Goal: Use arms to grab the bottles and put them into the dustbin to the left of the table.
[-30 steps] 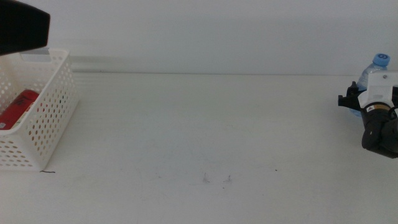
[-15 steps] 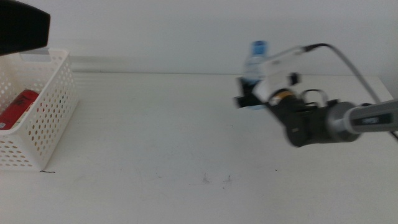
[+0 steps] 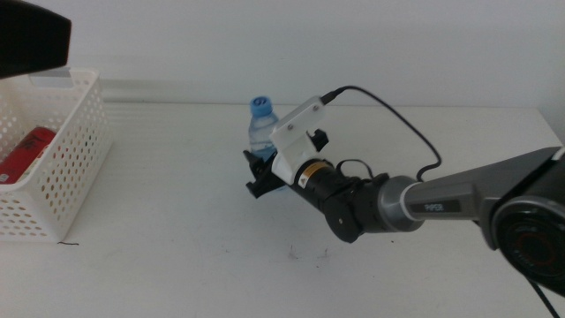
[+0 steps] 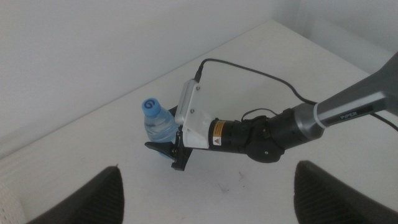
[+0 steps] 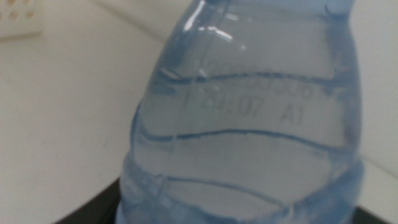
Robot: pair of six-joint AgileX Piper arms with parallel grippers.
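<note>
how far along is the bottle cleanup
Done: a red can already lies in the dustbin. In hand: the right gripper holds the water bottle mid-table. Left: dropping it in. The left gripper waits open above.
</note>
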